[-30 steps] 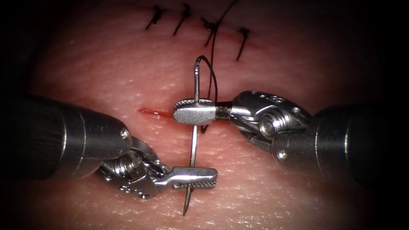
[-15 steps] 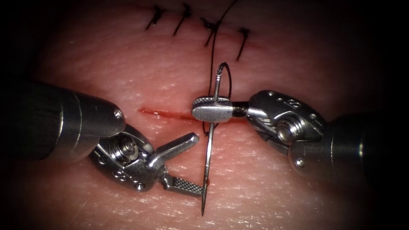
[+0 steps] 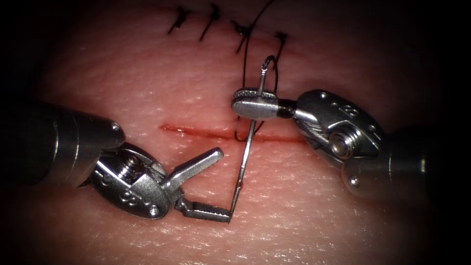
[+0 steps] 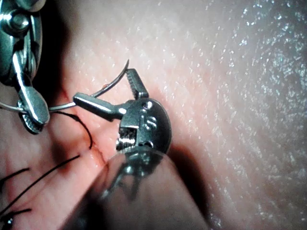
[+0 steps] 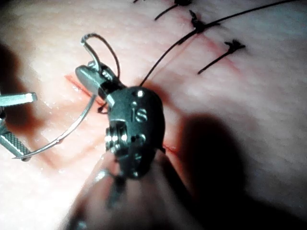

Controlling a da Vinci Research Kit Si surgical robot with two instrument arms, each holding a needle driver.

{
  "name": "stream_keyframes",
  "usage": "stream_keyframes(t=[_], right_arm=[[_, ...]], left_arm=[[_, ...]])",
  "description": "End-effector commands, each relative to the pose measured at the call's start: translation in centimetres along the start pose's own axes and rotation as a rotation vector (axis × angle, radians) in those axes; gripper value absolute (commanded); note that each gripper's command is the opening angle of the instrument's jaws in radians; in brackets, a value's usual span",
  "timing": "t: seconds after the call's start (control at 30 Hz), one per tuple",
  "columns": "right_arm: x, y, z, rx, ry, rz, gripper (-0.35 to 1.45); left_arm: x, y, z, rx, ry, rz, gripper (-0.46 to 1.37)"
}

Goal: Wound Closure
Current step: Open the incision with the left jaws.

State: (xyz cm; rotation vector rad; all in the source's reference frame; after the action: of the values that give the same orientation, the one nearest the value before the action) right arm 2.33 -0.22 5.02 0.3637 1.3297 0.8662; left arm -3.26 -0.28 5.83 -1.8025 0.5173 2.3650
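Observation:
My right tool (image 3: 240,103) is shut on the curved needle (image 3: 248,147) near its tail end, just over the cut (image 3: 196,131). The needle hangs free above the tissue (image 3: 147,83), tail up, with its point beside the lower jaw of my left tool (image 3: 224,184). That tool is open and holds nothing, on the near side of the cut. Black thread (image 3: 244,54) runs from the needle's tail in a loop behind the right jaws and up to the stitches. The right wrist view shows the jaws (image 5: 80,73) gripping the needle (image 5: 72,129). In the left wrist view the open left tool (image 4: 102,85) straddles the needle (image 4: 115,79).
Several tied black stitches (image 3: 211,18) close the far stretch of wound, with short cut ends standing up. A small red drop clings to the needle. Both shafts (image 3: 59,147) come in low from either side.
My left tool let go of the needle near its point, opened and drew back left. The right tool carried the needle right and up, tilting its tail to the right.

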Motion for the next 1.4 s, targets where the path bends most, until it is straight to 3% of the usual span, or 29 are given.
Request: stream_keyframes(t=[0.03, 0.27, 0.4, 0.5, 0.67, 0.77, 0.9, 1.0, 1.1, 1.2, 1.33, 1.4], right_arm=[[0.01, 0.00, -0.02, -0.007, 0.004, -0.012, -0.35], [0.10, -0.05, -0.09, 0.003, 0.000, -0.133, -0.35], [0.12, -0.03, -0.10, 0.003, 0.026, -0.144, -0.35], [0.12, -0.03, -0.10, 0.002, 0.026, -0.149, -0.35], [0.13, -0.06, -0.11, 0.000, 0.020, -0.225, -0.35], [0.17, -0.09, -0.13, -0.003, 0.021, -0.267, -0.35], [0.22, -0.12, -0.15, -0.006, 0.035, -0.290, -0.35], [0.28, -0.17, -0.20, -0.009, 0.037, -0.331, -0.35], [0.31, -0.19, -0.24, -0.011, 0.046, -0.335, -0.35], [0.31, -0.22, -0.28, -0.013, 0.050, -0.341, -0.35], [0.31, -0.22, -0.29, -0.017, 0.052, -0.342, -0.35], [0.31, -0.22, -0.29, -0.018, 0.055, -0.342, -0.35]], left_arm=[[0.02, 0.00, -0.01, -0.013, -0.034, -0.024, 0.81], [0.09, -0.02, -0.02, -0.030, -0.131, -0.159, 0.83], [0.14, 0.02, -0.04, -0.082, -0.178, -0.178, 0.95], [0.17, 0.03, -0.05, -0.092, -0.194, -0.225, 1.03], [0.16, -0.07, -0.04, -0.079, -0.200, -0.358, 0.97], [0.12, -0.17, -0.01, -0.069, -0.206, -0.442, 0.84], [0.10, -0.21, 0.01, -0.077, -0.220, -0.479, 0.75], [0.10, -0.22, 0.01, -0.133, -0.279, -0.507, 0.54], [0.10, -0.22, 0.01, -0.146, -0.296, -0.505, 0.41], [0.07, -0.24, 0.02, -0.152, -0.311, -0.509, 0.00], [0.02, -0.25, 0.03, -0.158, -0.376, -0.503, -0.08], [-0.01, -0.25, 0.05, -0.135, -0.447, -0.485, -0.08]])
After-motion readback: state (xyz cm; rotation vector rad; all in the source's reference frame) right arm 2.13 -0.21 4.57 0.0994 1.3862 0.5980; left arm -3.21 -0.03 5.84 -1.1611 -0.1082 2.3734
